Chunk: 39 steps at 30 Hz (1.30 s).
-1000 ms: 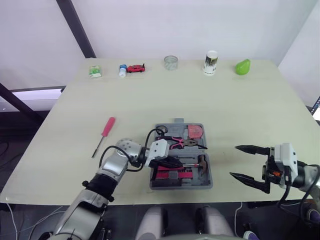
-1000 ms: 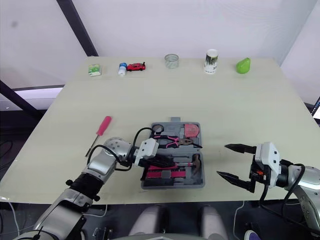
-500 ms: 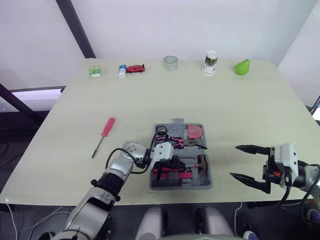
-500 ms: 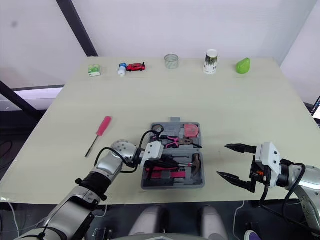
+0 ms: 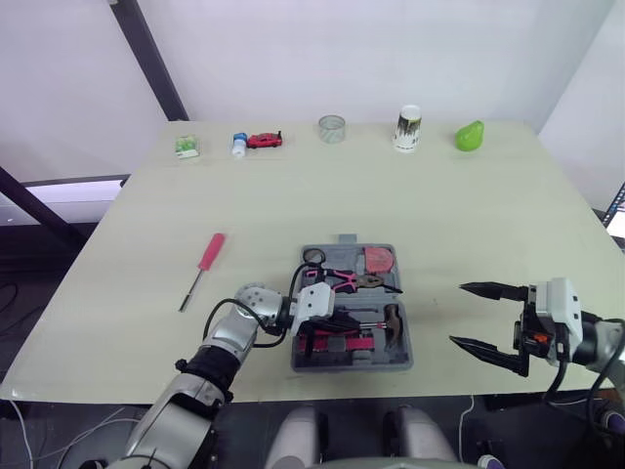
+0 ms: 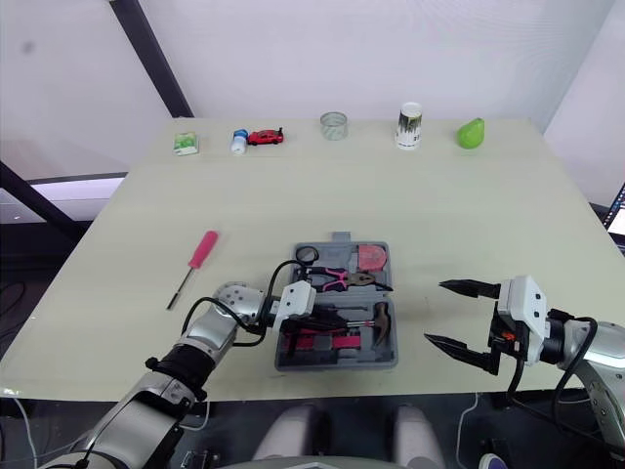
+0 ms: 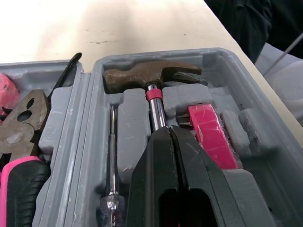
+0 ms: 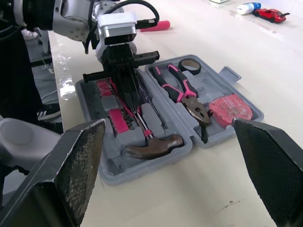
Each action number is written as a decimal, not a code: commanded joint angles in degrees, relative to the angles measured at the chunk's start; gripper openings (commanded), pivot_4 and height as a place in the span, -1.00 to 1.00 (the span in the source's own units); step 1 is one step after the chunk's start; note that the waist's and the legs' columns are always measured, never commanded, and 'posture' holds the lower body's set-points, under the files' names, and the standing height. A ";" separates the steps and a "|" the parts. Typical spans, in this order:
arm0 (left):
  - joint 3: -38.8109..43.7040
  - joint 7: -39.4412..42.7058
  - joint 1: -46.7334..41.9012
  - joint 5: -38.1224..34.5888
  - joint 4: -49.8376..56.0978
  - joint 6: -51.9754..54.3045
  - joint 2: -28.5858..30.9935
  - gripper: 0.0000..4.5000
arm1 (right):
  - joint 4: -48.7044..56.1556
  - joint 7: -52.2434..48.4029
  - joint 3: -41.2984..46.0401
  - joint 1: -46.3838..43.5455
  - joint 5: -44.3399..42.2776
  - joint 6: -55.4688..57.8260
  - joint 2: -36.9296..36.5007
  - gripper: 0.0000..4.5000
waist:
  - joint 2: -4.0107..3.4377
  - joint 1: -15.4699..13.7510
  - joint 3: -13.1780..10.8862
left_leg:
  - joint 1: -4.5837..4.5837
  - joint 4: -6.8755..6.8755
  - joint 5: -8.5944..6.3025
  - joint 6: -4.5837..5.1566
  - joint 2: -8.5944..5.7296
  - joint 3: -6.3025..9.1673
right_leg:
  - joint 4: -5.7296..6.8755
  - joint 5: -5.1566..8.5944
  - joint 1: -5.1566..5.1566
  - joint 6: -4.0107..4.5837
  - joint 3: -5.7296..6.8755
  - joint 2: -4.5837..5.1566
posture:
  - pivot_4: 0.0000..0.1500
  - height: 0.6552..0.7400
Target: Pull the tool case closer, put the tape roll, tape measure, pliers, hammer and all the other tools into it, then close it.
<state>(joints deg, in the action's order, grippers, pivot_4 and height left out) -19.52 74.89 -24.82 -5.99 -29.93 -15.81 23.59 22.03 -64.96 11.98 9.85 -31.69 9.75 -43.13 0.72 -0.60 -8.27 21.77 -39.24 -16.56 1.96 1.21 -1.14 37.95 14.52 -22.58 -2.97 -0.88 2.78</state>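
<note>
My left tool [image 7: 169,135] lies inside the open grey plastic tool case [image 5: 405,352]. Its two black fingers are pressed together with no gap, along the chrome shaft of the hammer [image 7: 151,78].

My left wrist view shows this close up. The rusty brown hammer head, with its claw, sits crosswise in a moulded slot by the case's end wall, with a pink collar just below the head. A slim driver [image 7: 111,156] with a clear handle lies in the groove beside the shaft, and a pink block [image 7: 210,135] sits on the shaft's other side. The fingers cover the lower shaft and the grip, but they do not pinch the hammer. That view cuts off the pliers [image 5: 356,281] at the jaws.

The head views show them whole, pink and black, in the case's far half. A black tape roll [image 5: 312,257] and a pink tape measure [image 5: 379,260] lie in that half too. A pink-handled screwdriver [image 5: 203,266] lies on the pale tabletop [image 5: 469,215], well apart from the case on my left.

My right tool [image 5: 457,314] hovers to the right of the case, apart from it. Its fingers are spread wide and hold nothing.
</note>
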 commanded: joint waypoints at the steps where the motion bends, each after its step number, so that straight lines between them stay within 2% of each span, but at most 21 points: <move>1: 3.51 1.14 1.14 -5.50 7.08 6.51 1.06 -0.98 | 0.79 1.08 1.71 -0.77 -2.74 0.62 0.93 1.00 | 0.03 -0.01 -0.04 | 0.04 0.00 0.00 0.00 0.04 0.01 | 0.01 0.00 -0.03 0.00 0.01 0.00 | 1.00 1.00; 5: 8.11 -0.10 2.13 -11.37 17.18 13.63 3.00 -0.98 | -0.76 2.99 2.27 -1.59 -3.35 0.64 2.65 1.00 | 0.07 -0.09 -0.09 | 0.15 -0.02 0.00 0.00 0.11 0.04 | 0.00 0.00 -0.12 0.00 0.03 0.02 | 1.00 1.00; 9: 14.52 -4.55 4.90 -14.68 26.46 17.75 6.57 -0.98 | -5.06 6.42 2.17 -2.77 0.19 -2.62 5.61 1.00 | 0.13 -0.03 -0.14 | 0.13 -0.02 0.00 0.00 0.11 0.05 | -0.01 0.00 -0.11 0.00 0.02 0.04 | 1.00 1.00; 17: 28.22 -17.61 16.26 -19.66 33.79 28.18 9.80 -0.98 | -14.51 10.28 2.96 -2.26 5.23 -9.98 9.68 1.00 | 0.09 -0.03 -0.17 | 0.11 0.02 0.00 0.00 0.13 0.01 | -0.01 0.00 -0.12 0.00 0.01 0.08 | 1.00 1.00; 18: 29.33 -19.27 17.94 -19.45 34.10 29.65 10.34 -0.76 | -15.50 10.30 3.28 -2.08 5.19 -10.53 9.88 1.00 | 0.08 -0.04 -0.17 | 0.11 0.02 0.00 0.00 0.13 0.01 | -0.01 0.00 -0.12 0.00 0.01 0.09 | 1.00 1.00; 19: 31.27 -20.98 19.93 -20.12 34.13 30.90 10.28 -0.63 | -16.75 9.88 3.77 -1.80 5.02 -11.39 10.05 1.00 | 0.08 -0.03 -0.18 | 0.10 0.02 0.00 -0.01 0.13 0.00 | -0.01 0.00 -0.12 0.00 0.00 0.10 | 1.00 1.00; 21: 35.52 -23.03 24.92 -18.87 31.27 26.91 10.20 -0.22 | -18.96 9.88 4.81 -1.11 4.55 -11.80 10.26 1.00 | 0.07 0.06 -0.18 | 0.09 0.04 0.00 -0.01 0.14 0.00 | -0.02 0.00 -0.12 0.00 0.00 0.11 | 1.00 1.00; 23: 38.87 -24.08 29.76 -18.62 29.80 24.58 9.89 0.22 | -20.50 10.25 6.06 -0.25 4.36 -12.09 10.23 1.00 | 0.09 0.08 -0.19 | 0.07 0.09 0.00 -0.01 0.14 -0.04 | -0.04 0.01 -0.12 0.01 -0.02 0.14 | 1.00 1.00; 24: 40.00 -24.19 31.75 -19.01 29.69 24.15 9.76 0.50 | -20.90 10.29 6.59 0.26 4.08 -12.06 10.22 1.00 | 0.09 0.05 -0.20 | 0.06 0.10 -0.01 -0.01 0.14 -0.04 | -0.04 0.01 -0.12 0.02 -0.01 0.16 | 1.00 1.00; 26: 42.54 -23.46 37.30 -19.46 29.36 22.42 9.87 0.90 | -22.26 12.03 7.75 1.84 5.39 -11.98 9.98 1.00 | 0.09 0.01 -0.21 | 0.07 0.12 -0.01 -0.01 0.14 -0.05 | -0.05 0.02 -0.12 0.03 0.00 0.22 | 1.00 1.00; 27: 43.69 -23.32 39.59 -19.51 28.95 21.59 9.88 0.95 | -22.87 12.17 8.20 2.68 5.95 -12.78 9.89 1.00 | 0.09 -0.06 -0.21 | 0.07 0.13 -0.02 0.01 0.15 -0.06 | -0.07 0.12 -0.12 0.20 0.01 0.28 | 1.00 1.00; 32: 49.65 -24.06 46.02 -20.47 24.63 19.18 10.04 0.95 | -23.83 12.16 10.73 6.78 6.03 -14.18 9.60 1.00 | 0.10 -0.31 -0.22 | 0.09 0.15 -0.07 0.08 0.13 -0.06 | -0.12 0.15 -0.11 0.24 0.00 0.47 | 1.00 1.00; 39: 53.66 -23.48 52.65 -20.70 23.00 17.01 8.82 0.95 | -19.23 13.15 14.46 12.48 3.38 -10.70 9.43 1.00 | 0.10 0.01 -0.21 | 0.08 0.17 -0.09 0.09 0.14 -0.11 | -0.16 0.21 -0.12 0.31 -0.01 0.79 | 1.00 1.00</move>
<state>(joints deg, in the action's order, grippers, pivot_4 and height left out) 32.42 51.08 26.59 -26.04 -7.43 2.29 32.77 0.14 -52.13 23.88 21.65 -26.67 -1.69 -33.08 0.82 -0.59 -8.48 21.85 -39.05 -16.67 2.06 1.35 -1.27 37.75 14.73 -22.70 -2.66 -0.91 3.58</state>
